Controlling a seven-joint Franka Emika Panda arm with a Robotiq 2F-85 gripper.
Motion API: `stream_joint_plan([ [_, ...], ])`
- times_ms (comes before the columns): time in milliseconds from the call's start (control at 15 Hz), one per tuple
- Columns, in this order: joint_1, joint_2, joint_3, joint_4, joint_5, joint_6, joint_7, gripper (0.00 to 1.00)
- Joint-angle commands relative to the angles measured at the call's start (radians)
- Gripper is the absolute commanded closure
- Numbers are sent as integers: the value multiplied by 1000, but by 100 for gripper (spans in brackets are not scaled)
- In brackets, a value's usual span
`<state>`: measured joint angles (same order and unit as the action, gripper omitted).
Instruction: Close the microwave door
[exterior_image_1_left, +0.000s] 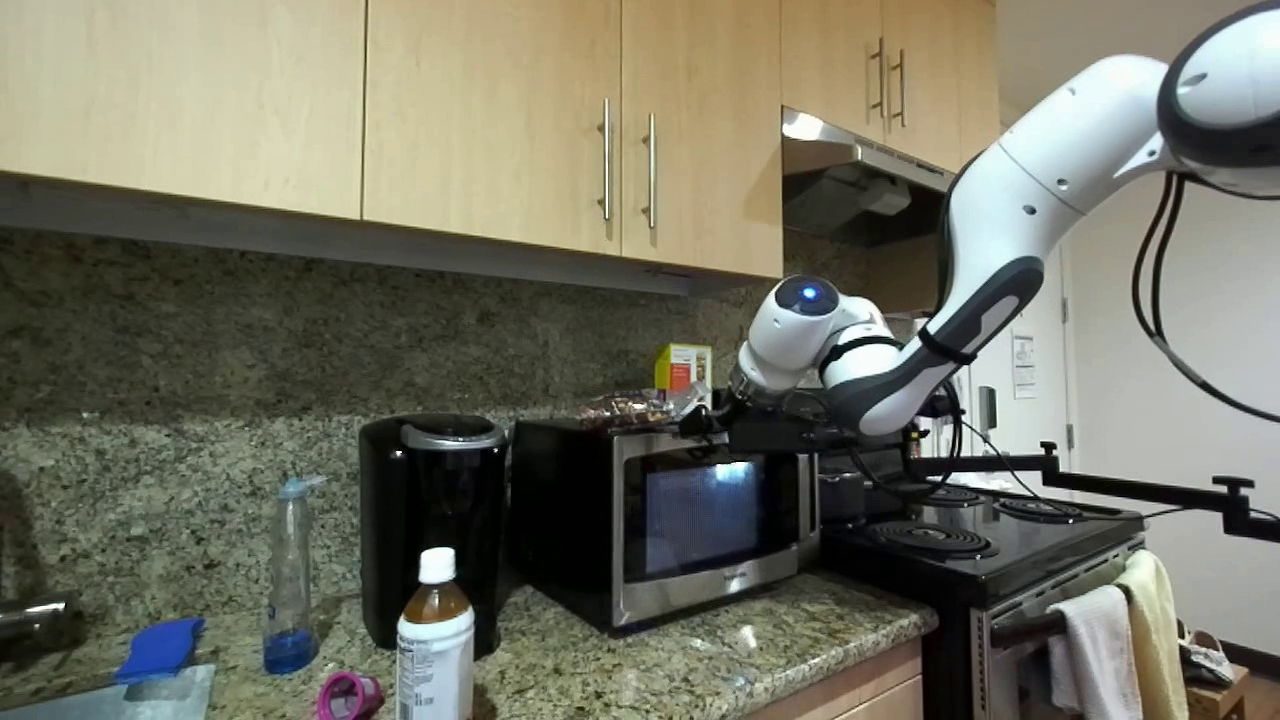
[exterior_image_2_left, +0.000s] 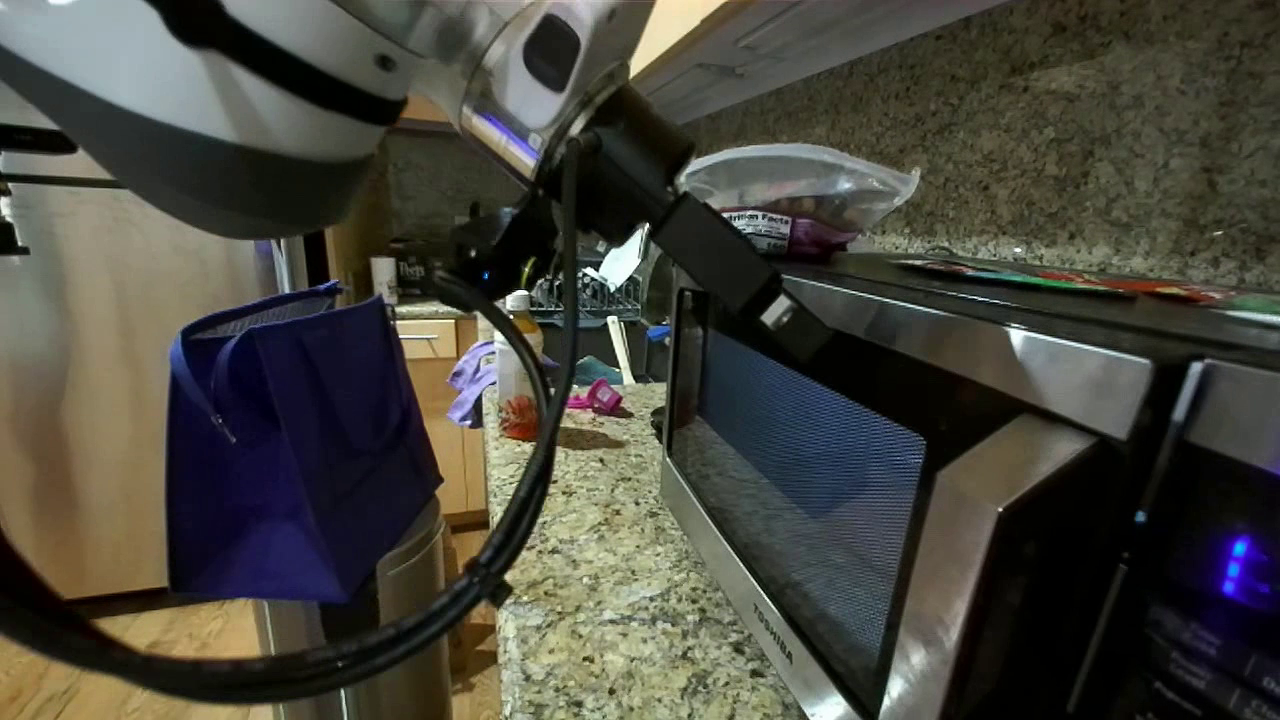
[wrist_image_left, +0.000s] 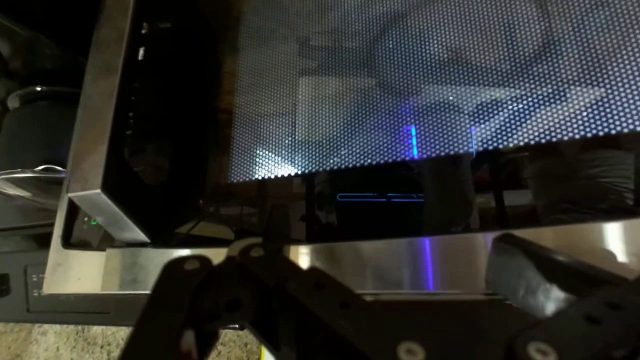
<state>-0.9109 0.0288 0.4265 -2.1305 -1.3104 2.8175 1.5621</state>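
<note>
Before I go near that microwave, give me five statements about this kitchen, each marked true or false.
The microwave stands beside the stove. True.
The end effector is near the bottom edge of the microwave door. False: the end effector is near the top edge.
A clear bag rests on top of the microwave. True.
The white-capped bottle lies on its side. False: the white-capped bottle stands upright.
The white towel hangs on the oven handle. True.

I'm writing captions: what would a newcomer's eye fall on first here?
Probably the white robot arm, which in an exterior view reaches from the picture's right edge toward the microwave door. Next comes the blue bag, at the picture's left in an exterior view.
</note>
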Motion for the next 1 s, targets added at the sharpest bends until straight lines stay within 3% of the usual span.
stream_joint_plan([
  [0,2,91,-2,84,-29,-3,23,0],
  [333,-1,93,-11,91,-83,3,102,0],
  [933,-1,129,-7,157,-629,-32,668,0],
])
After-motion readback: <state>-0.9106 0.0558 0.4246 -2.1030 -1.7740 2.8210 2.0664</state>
